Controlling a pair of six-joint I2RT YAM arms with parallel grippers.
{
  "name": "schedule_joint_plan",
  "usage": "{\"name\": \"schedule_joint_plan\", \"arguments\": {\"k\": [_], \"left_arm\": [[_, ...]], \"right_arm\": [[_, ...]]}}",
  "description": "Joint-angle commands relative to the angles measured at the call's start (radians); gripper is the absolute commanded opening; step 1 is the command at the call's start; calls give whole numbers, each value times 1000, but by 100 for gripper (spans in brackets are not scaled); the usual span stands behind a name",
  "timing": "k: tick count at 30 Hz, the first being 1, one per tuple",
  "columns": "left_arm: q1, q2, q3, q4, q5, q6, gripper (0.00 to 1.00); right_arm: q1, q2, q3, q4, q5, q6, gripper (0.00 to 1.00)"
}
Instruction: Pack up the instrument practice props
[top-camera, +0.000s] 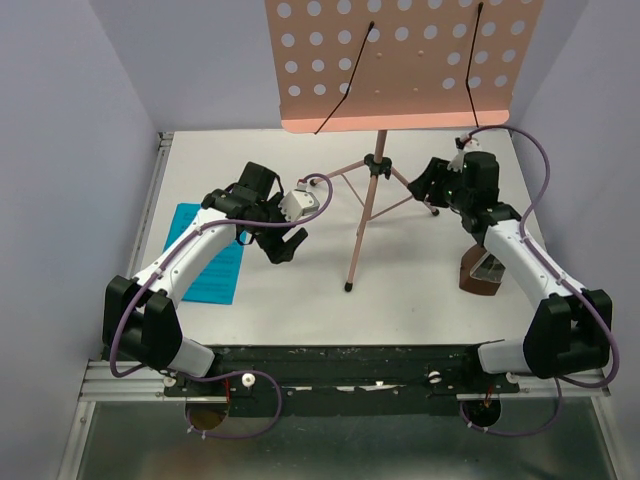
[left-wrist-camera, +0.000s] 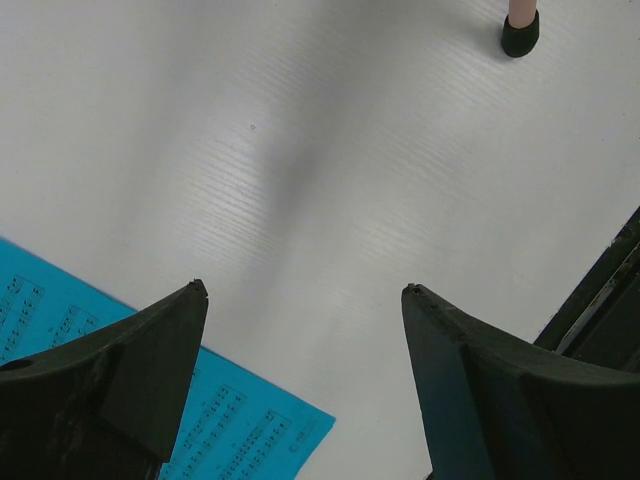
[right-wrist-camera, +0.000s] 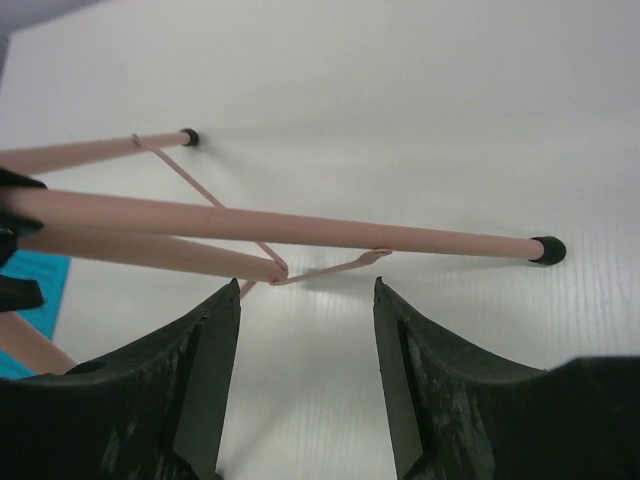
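**Right arm moves by the stand, nothing picked up yet**

The pink music stand (top-camera: 400, 60) stands upright at the far middle of the table (top-camera: 300, 310), its tripod legs spread. The blue sheet of music (top-camera: 205, 255) lies flat on the left, partly under the left arm. The dark-brown wedge block (top-camera: 478, 274) sits on the right, close beside the right arm.

The left gripper (top-camera: 285, 243) hovers between the sheet and the stand's near leg. Its wrist view shows the jaws wide apart and empty over bare table, with the sheet's corner (left-wrist-camera: 250, 430) just to one side and a black-tipped foot (left-wrist-camera: 520, 35) of the stand well off.

The right gripper (top-camera: 425, 185) is at the tripod's right side. From its wrist, the jaws are parted and hold nothing, and a pink leg (right-wrist-camera: 300, 228) crosses just beyond the fingertips.

All three props look unpacked, so this seems to be the approach to the stand. The next move likely calls for the right gripper to advance and close squarely on a thin leg, since the broad desk makes the stand top-heavy.
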Motion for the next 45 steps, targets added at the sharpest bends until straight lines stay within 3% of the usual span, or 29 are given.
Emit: {"name": "schedule_joint_plan", "arguments": {"k": [1,4,6,45], "left_arm": [[7,6,13,6,29,-6,88],[7,7,18,8,27,-6,88],[7,6,18,8,24,-6,88],[7,22,25,11,29,-6,89]], "right_arm": [[-23,19,75,11,-144,236,67],[-24,46,98,47,-211,296,77],[-23,66,111,77,-262,309,79],[6,60,101,180,-443,324,77]]}}
